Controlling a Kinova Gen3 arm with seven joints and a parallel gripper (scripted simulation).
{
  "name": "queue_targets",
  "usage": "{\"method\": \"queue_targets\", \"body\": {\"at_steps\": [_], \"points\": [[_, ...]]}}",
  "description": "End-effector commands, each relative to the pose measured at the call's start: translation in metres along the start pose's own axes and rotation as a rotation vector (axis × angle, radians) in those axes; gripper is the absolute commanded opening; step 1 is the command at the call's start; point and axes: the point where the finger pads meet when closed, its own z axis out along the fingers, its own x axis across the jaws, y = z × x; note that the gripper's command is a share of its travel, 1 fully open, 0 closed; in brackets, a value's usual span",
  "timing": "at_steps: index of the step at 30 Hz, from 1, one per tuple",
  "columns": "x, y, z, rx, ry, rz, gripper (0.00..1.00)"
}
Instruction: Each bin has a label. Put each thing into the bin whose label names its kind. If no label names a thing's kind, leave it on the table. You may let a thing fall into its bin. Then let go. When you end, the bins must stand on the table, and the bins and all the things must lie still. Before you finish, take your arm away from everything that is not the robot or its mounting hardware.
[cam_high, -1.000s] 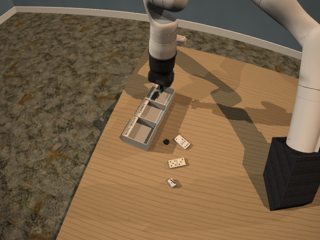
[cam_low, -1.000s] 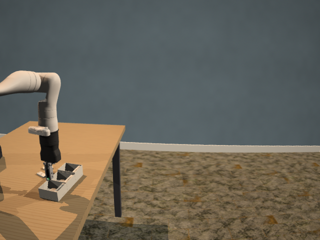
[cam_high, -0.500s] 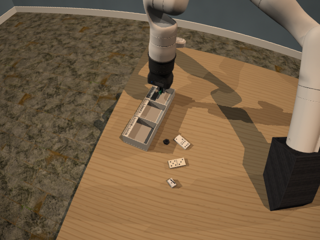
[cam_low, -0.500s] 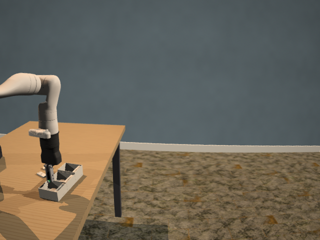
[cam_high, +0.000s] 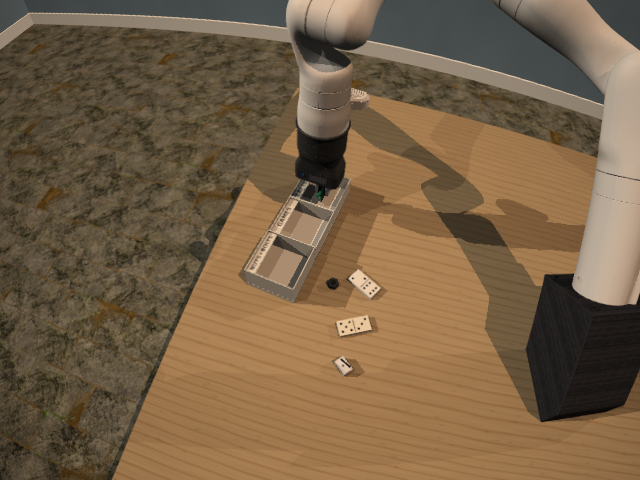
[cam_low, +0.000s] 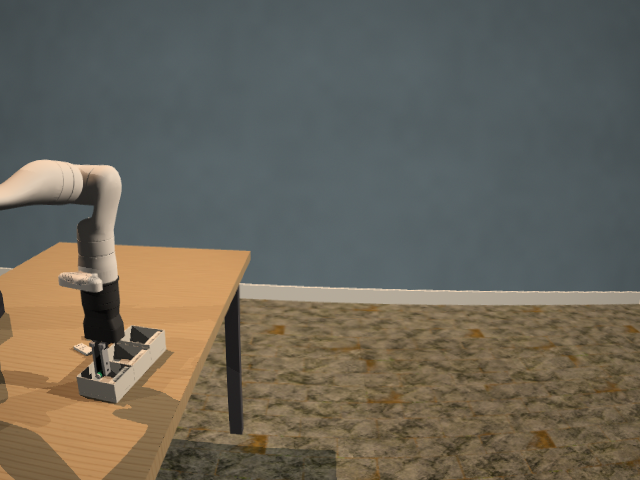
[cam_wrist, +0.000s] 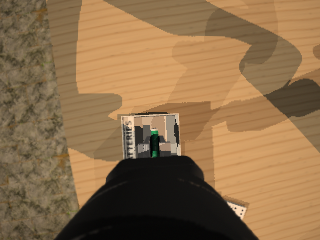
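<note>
1. Battery (cam_wrist: 154, 142), green-bodied, lies level between the fingers of the gripper (cam_wrist: 154, 148), which is closed narrowly on it, low inside the end compartment of the bin tray (cam_high: 305, 268).
2. Labels on the tray's three compartments: the end one under the gripper reads "…TTERIES" in the wrist view; the middle one reads "GAMES"; the near one appears to read "NUTS+BOLTS", though the print is small.
3. Middle and near compartments show only bare floors.
4. Black nut (cam_high: 331, 283) lies on the table (cam_high: 413, 413) just beside the tray's near end.
5. Dominoes: one (cam_high: 363, 283) just right of the nut, a second (cam_high: 353, 326) nearer the camera, both pips up.
6. Small white tile (cam_high: 342, 365) with a black mark lies nearer the camera than the second domino; its kind cannot be told.
</note>
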Motion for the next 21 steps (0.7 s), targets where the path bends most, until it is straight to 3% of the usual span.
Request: {"method": "queue_targets", "body": {"at_steps": [1, 6, 20, 21], "points": [[0.0019, 0.0008, 0.0063, -0.001, 0.005, -0.001, 0.24], [0.0022, 0.0009, 0.0157, -0.001, 0.005, -0.001, 0.24], [0.0024, 0.0006, 0.0157, -0.001, 0.005, -0.001, 0.24], [0.0024, 0.0006, 0.0157, -0.001, 0.005, -0.001, 0.54]]}}
